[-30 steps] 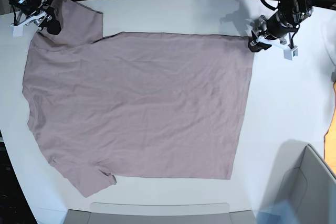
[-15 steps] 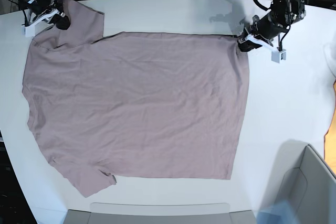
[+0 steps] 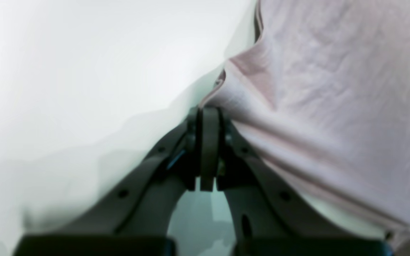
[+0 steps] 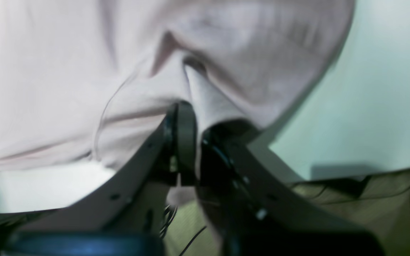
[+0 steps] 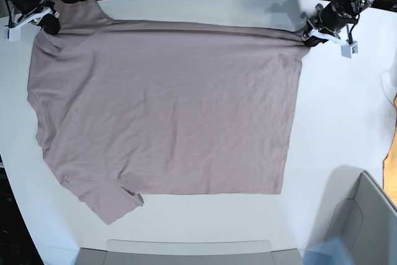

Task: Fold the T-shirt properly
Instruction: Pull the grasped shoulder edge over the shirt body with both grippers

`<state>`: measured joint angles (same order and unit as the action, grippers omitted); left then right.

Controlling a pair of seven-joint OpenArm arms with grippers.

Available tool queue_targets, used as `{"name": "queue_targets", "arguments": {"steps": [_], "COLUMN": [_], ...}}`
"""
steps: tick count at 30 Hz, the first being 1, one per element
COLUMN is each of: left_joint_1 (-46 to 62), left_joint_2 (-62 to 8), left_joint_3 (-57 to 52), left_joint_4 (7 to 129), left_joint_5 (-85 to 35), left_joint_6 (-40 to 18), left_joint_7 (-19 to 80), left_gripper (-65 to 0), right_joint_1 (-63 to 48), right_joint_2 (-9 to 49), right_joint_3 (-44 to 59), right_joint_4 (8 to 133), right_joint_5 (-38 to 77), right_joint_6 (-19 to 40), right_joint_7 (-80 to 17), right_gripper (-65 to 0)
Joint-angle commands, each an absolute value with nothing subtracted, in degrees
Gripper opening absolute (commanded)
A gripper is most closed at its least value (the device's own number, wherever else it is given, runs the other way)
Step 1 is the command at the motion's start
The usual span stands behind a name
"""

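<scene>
Gripping T-shirt (image 5: 167,103) corners: left pincer (image 5: 308,36), right pincer (image 5: 49,24); grey bin (image 5: 363,228) nearby.

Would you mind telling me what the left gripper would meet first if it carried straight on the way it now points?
Probably the T-shirt itself: the left gripper already pinches its corner.

White table (image 5: 347,122) carries the T-shirt (image 5: 167,110), spread flat across most of the top, mauve-pink, lightly wrinkled. One sleeve lies near the front-left edge. A grey box (image 5: 366,221) sits at the front-right corner. Bare table surface shows right of the shirt.
</scene>
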<state>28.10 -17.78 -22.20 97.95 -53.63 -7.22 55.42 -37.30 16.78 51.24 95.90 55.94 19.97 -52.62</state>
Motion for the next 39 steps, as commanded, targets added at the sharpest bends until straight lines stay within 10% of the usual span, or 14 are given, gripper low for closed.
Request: {"name": "queue_targets", "arguments": {"steps": [1,15,39], "left_joint_1": [28.97,35.91,8.66], "left_joint_2": [-18.68,-17.19,-17.54], "left_joint_3": [-23.08,-29.85,-26.07], "left_joint_4": [99.91,113.1,98.77], "left_joint_5": [-53.76,-53.85,-51.21], "left_joint_6": [-7.25,-7.16,-6.9], "left_joint_7": [53.85,55.16,64.57], "left_gripper": [-65.0,-65.0,-65.0], "right_joint_1": [-38.73,-41.54,-14.99], "right_joint_2": [17.45,17.45,21.67], "right_joint_3": [52.53,55.6,35.65], "right_joint_4": [97.63,107.74,100.09], "right_joint_5": [56.48,56.31,30.73], "right_joint_6": [20.0,20.09,20.0], "right_joint_7": [-51.82,-51.82,-51.82], "right_gripper": [-65.0,-65.0,-65.0]}}
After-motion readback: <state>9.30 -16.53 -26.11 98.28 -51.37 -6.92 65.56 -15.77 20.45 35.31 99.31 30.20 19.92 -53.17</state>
